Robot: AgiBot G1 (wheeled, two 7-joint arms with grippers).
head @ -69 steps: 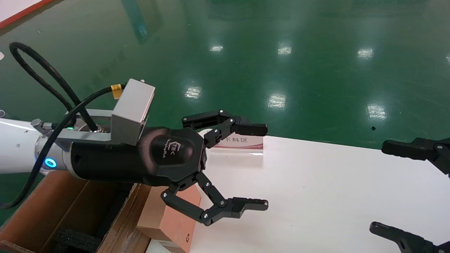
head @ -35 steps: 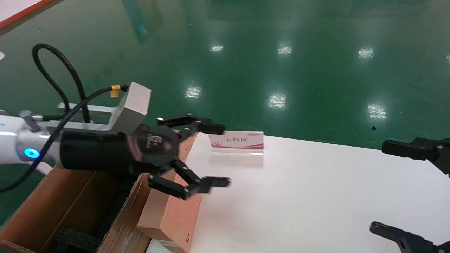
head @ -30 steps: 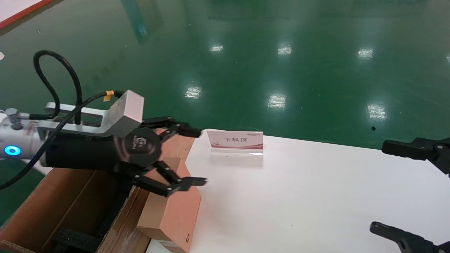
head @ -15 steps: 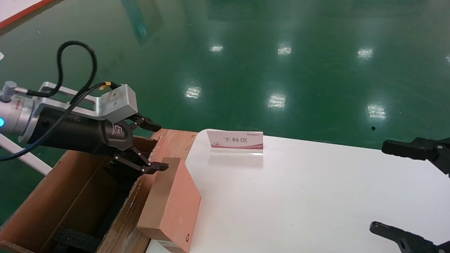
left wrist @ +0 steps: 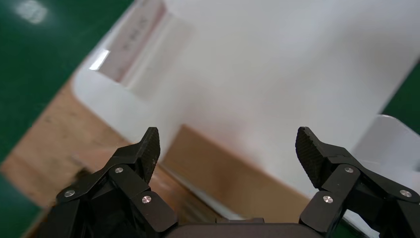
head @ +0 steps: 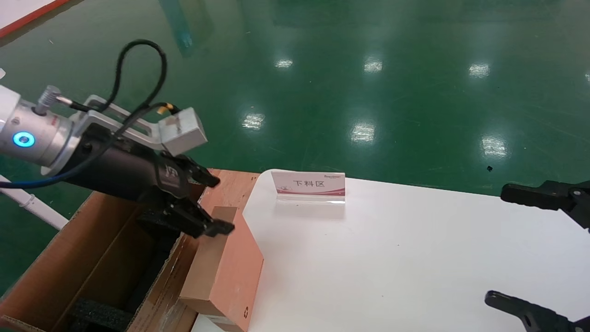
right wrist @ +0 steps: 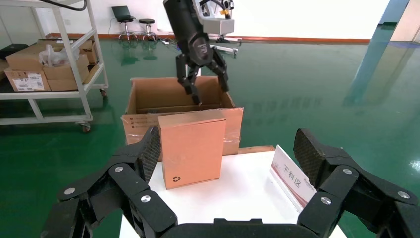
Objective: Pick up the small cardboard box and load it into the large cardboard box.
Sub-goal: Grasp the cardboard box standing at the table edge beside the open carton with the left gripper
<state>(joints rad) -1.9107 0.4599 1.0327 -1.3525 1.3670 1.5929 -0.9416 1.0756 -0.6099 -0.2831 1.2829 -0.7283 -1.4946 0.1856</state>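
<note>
Above the small cardboard box (head: 224,272), left gripper (head: 203,200) angled down, spread wide, empty, right gripper (head: 530,251) parked, spread wide

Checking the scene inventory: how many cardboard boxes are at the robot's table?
2: the small cardboard box stands on the table's left edge; the large cardboard box sits open just beyond it. More are on a far shelf.
</note>
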